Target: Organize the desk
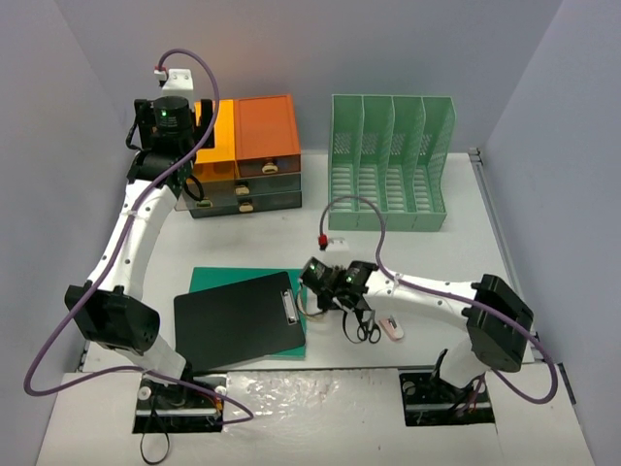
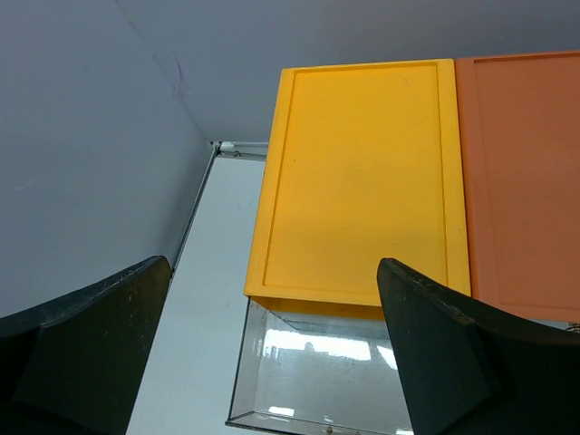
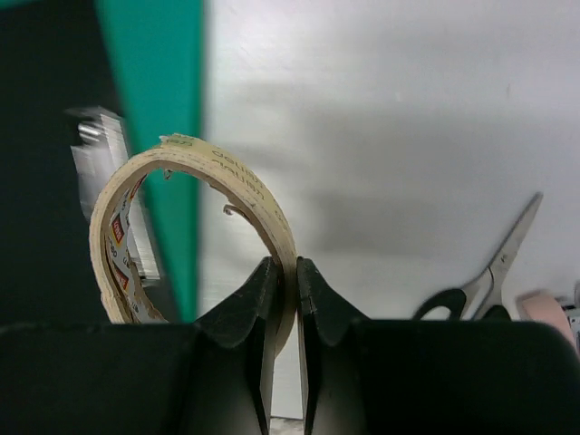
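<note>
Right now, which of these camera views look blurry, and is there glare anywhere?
Right wrist view: the tape roll pinched in the right tool is sharp, the clipboard clip and scissors behind it smeared. Left wrist view: crisp, with bright reflections in the clear drawer. Top view: evenly lit, glare on the shiny strip between the arm bases.

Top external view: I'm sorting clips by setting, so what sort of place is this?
Most likely a mock office set-up in a robot test booth: a white desk boxed in by plain grey-lilac walls, carrying a green file rack, an orange-topped drawer unit and a black clipboard.
</note>
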